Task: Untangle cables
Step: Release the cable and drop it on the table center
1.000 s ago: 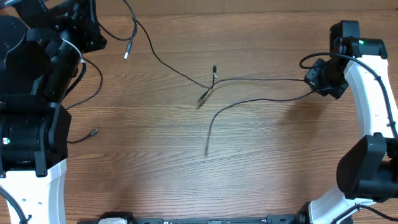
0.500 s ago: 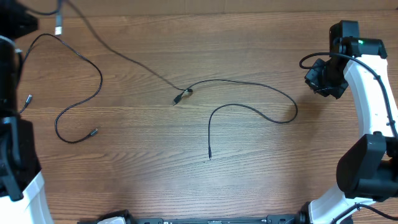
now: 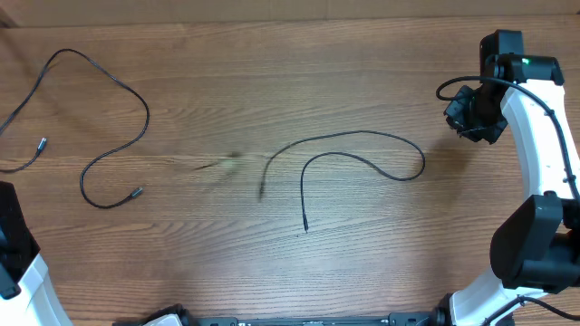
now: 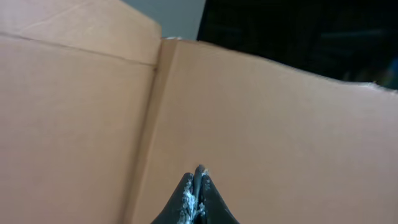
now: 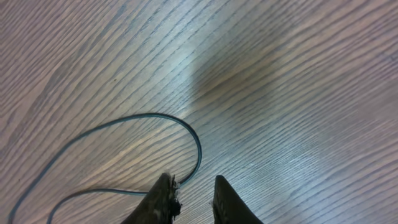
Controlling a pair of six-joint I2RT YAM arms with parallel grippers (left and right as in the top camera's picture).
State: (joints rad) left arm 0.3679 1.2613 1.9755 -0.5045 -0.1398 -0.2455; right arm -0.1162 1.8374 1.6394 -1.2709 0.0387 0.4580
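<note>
Cables lie well apart on the table (image 3: 272, 281): centre cable (image 3: 362, 134) looped mid-table, left cable (image 3: 147, 116) curled at left. We see R gripper (image 5: 189, 193) w/ jaws slightly apart, empty, centre cable's bend just beside one finger (image 5: 163, 199). L gripper (image 4: 198, 177) jaws together, holding a cable, facing cardboard (image 4: 280, 124).

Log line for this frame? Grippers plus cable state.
left gripper: shut, holding a cable | right gripper: open, empty | left cable, centre cable: apart on table
</note>
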